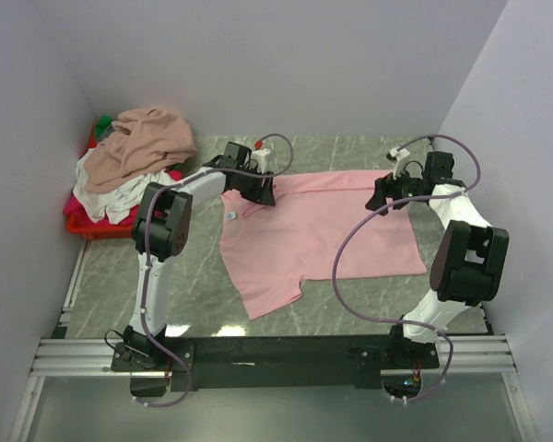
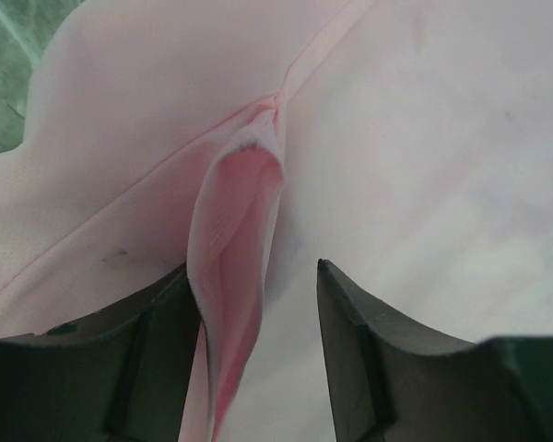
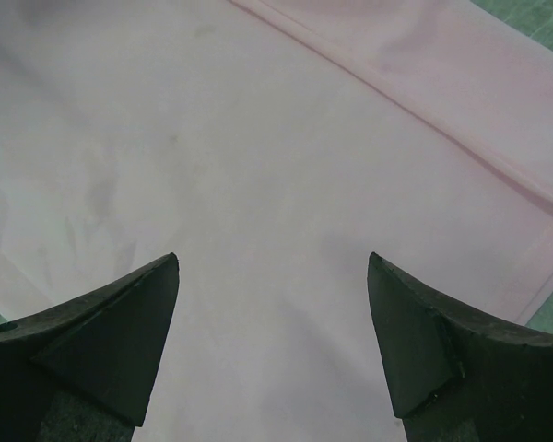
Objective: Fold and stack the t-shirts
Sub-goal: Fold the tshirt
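While the light pink t-shirt point(image 1: 323, 230) is being shown spread flat across the middle of the marble table point(image 1: 120, 276) in the top view, bare tabletop is being left open on its left, near and far sides. A heap of tan and white t-shirts point(image 1: 134, 157) is being carried by the red basket point(image 1: 92, 227) in the far-left corner, against the wall. Both arms are being reached forward with elbows raised: the left gripper point(image 1: 263, 191) is being held low at the shirt's far-left shoulder, the right gripper point(image 1: 383, 197) at its far-right corner. A small blue-white neck label point(image 1: 231, 215) is being shown beside the left arm; its writing is too small to be read.

From the left wrist, the left gripper point(image 2: 251, 272) is being held apart around a raised ridge of pink cloth point(image 2: 240, 203), which is touching only one finger and is not yet pinched.

From the right wrist, the right gripper point(image 3: 274, 262) is being held wide apart over flat pink cloth, gripping nothing, with the stitched hem point(image 3: 498, 175) running beside green table at the upper right.
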Robot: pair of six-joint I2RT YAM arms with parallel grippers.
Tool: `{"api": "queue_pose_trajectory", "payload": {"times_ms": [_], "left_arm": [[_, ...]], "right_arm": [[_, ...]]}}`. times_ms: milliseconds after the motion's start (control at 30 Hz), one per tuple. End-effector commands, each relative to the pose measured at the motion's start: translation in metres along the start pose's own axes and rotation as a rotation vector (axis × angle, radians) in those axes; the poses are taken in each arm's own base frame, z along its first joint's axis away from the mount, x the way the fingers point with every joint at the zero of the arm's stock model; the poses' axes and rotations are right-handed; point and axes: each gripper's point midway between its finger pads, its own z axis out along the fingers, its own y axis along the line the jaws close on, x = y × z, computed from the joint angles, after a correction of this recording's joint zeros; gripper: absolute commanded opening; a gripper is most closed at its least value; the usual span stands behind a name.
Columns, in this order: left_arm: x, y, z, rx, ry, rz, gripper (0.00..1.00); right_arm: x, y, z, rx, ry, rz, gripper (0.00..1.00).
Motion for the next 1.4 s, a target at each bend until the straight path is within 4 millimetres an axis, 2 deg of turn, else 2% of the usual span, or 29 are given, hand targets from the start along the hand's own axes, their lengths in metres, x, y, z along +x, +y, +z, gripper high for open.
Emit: {"api": "queue_pose_trajectory", "payload": {"times_ms": [0, 267, 467, 567, 800, 967, 1167, 1367], "left_arm": [[-0.012, -0.026, -0.016, 0.044, -0.039, 0.058, 0.57], [-0.017, -0.031, -0.025, 0.005, -0.07, 0.092, 0.65], [-0.029, -0.037, -0.033, -0.02, -0.118, 0.114, 0.66], [-0.027, -0.046, -0.029, 0.01, -0.1, 0.117, 0.66], [-0.011, -0.061, -0.002, 0.083, -0.028, 0.118, 0.66], [-0.009, -0.07, 0.003, 0.092, -0.03, 0.128, 0.65], [-0.007, -0.061, 0.003, 0.035, -0.017, 0.138, 0.64], [-0.027, -0.048, -0.017, -0.099, -0.116, 0.168, 0.64]], "right_arm": [[-0.015, 0.01, -0.011, -0.005, -0.038, -0.038, 0.89], [-0.014, 0.01, -0.011, -0.007, -0.03, -0.034, 0.89], [-0.012, 0.01, -0.01, -0.011, -0.028, -0.027, 0.89], [-0.013, 0.011, -0.01, -0.016, -0.028, -0.025, 0.89], [-0.012, 0.013, -0.011, -0.019, -0.029, -0.021, 0.89], [-0.01, 0.015, -0.012, -0.02, -0.022, -0.023, 0.89], [-0.01, 0.015, -0.013, -0.023, -0.021, -0.018, 0.89], [-0.007, 0.019, -0.014, -0.031, -0.017, -0.02, 0.89]]}}
